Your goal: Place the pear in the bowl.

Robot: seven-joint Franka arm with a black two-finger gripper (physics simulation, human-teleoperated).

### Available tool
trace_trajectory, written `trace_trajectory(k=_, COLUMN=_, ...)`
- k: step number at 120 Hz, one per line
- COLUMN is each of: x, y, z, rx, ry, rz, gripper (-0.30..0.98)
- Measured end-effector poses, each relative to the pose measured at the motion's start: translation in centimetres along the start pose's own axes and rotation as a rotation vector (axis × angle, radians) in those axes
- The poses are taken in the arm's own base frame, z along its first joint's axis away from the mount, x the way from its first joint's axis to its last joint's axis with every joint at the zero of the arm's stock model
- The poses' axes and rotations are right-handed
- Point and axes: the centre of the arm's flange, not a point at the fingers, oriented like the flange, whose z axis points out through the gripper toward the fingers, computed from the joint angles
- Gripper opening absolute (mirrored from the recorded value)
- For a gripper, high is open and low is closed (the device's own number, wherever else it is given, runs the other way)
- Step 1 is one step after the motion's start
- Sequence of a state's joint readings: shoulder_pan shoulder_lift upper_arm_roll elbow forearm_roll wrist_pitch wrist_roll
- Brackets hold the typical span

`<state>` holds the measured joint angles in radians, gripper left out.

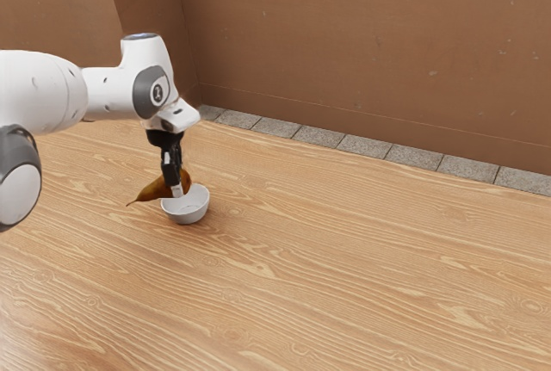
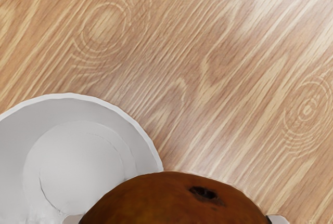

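Hand (image 1: 178, 189): clasping pear (image 1: 156, 189) | bowl (image 1: 187, 213): upright on table (image 1: 344, 285), pear at its rim, contact unclear

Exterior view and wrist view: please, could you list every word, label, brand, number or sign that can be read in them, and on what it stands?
Arm's round joint cap: one small mark, too small to read.
Pear: no text.
Bowl: no text.
Table: wood grain, no readable text.
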<state>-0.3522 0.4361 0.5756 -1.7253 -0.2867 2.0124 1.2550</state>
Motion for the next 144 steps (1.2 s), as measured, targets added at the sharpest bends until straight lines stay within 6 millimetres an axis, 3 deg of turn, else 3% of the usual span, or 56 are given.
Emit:
trace_trajectory(k=11, x=-0.3, y=-0.7, z=1.2, rx=-0.007, ry=-0.020, rz=-0.008, gripper=0.32)
trace_trajectory(k=40, x=-0.9, y=-3.9, z=1.5, rx=0.031, ry=-0.039, rz=-0.030, gripper=0.33)
trace_trajectory(k=77, x=1.2, y=-4.1, z=2.6, rx=0.026, ry=-0.030, rz=-0.007, gripper=0.34)
trace_trajectory(k=100, x=1.5, y=-4.2, z=2.8, rx=0.016, ry=-0.025, rz=-0.007, gripper=0.53)
trace_trajectory(k=121, x=1.8, y=-4.2, z=2.5, rx=0.017, ry=-0.019, rz=-0.003, gripper=0.62)
trace_trajectory(k=129, x=1.9, y=-4.1, z=1.5, rx=0.024, ry=-0.006, rz=-0.001, gripper=0.64)
trace_trajectory(k=133, x=2.0, y=-3.8, z=-0.1, rx=0.034, ry=0.014, rz=0.003, gripper=0.64)
trace_trajectory(k=137, x=2.2, y=-3.2, z=-2.5, rx=0.048, ry=0.045, rz=0.012, gripper=0.65)
trace_trajectory(k=144, x=2.6, y=-1.0, z=-8.6, rx=0.081, ry=0.102, rz=0.042, gripper=0.66)
